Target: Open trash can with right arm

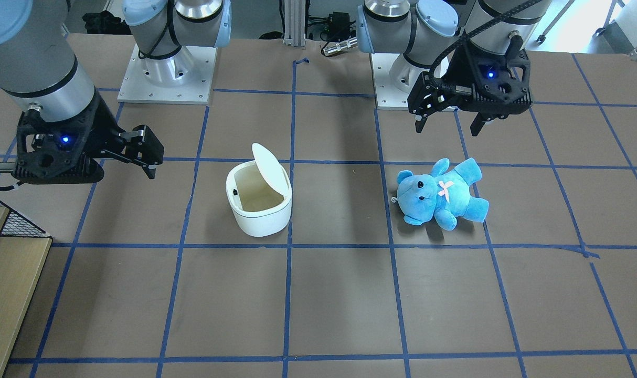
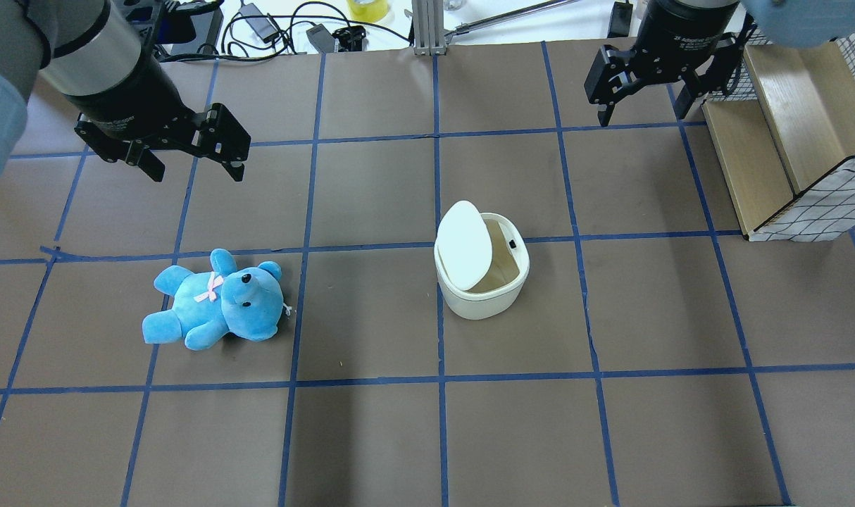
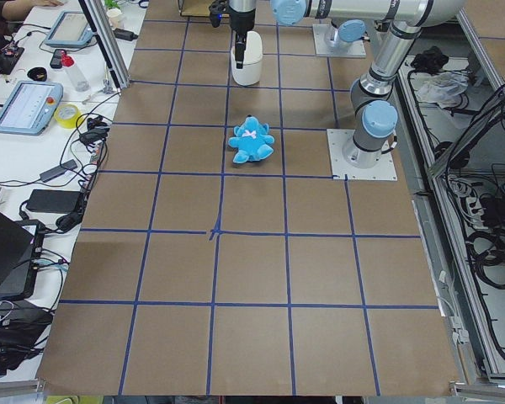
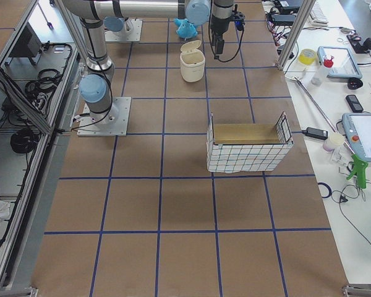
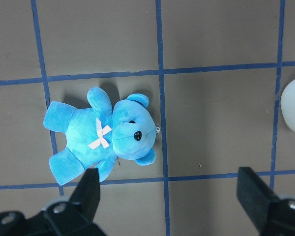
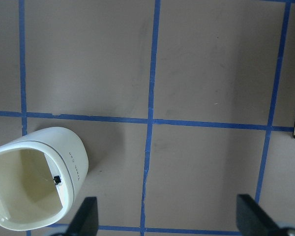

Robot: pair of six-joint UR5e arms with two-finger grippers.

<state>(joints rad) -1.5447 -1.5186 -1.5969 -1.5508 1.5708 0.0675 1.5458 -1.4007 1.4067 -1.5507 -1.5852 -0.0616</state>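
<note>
The white trash can (image 2: 482,285) stands mid-table with its flat lid (image 2: 464,245) flipped up and its cream inside showing. It also shows in the front view (image 1: 258,218) and at the lower left of the right wrist view (image 6: 37,184). My right gripper (image 2: 642,113) is open and empty. It hovers well apart from the can, toward the table's far right; in the front view (image 1: 140,152) it is left of the can. My left gripper (image 2: 196,169) is open and empty above the blue teddy bear (image 2: 216,299).
A wire-mesh basket with wooden boards (image 2: 787,141) stands at the table's right edge, close to the right arm. The teddy lies on its back (image 5: 103,135) left of the can. Blue tape lines grid the brown tabletop. Cables and tools lie beyond the far edge.
</note>
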